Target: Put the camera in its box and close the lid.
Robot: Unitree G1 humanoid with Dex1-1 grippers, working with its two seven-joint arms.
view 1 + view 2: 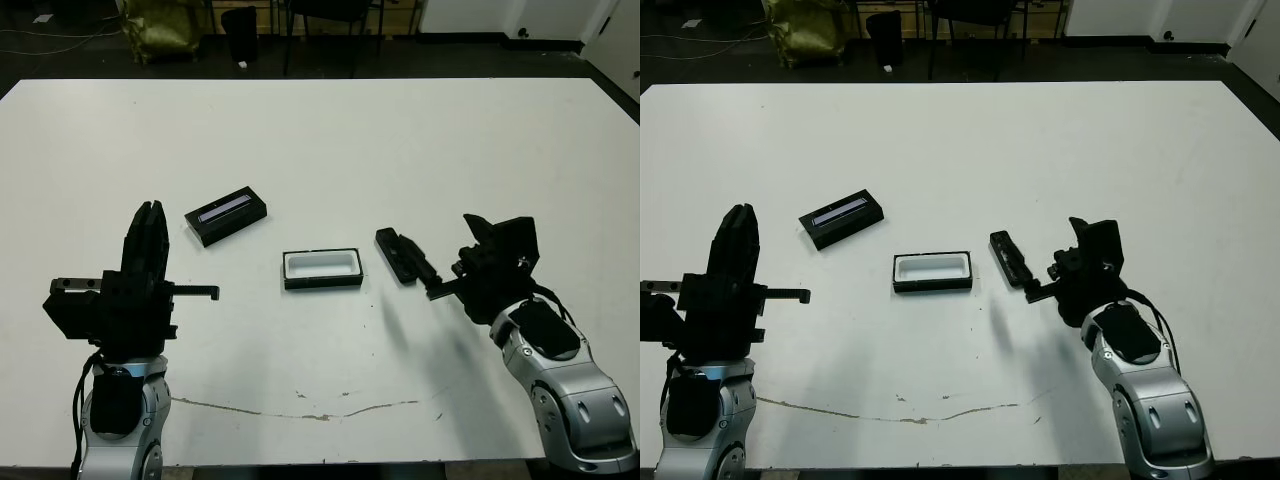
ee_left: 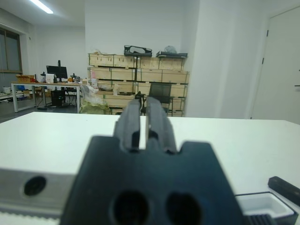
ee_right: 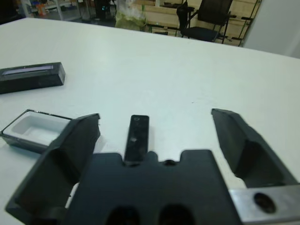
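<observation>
Just right of the box (image 1: 321,268) on the white desk (image 1: 330,140) lies the camera (image 1: 400,255), apart from it, with the right tool (image 3: 157,140) spread wide open close to the right of the camera. The lid (image 1: 226,213) rests up-left of the box. The left tool (image 1: 150,240), fingers together, is raised farther left.
</observation>
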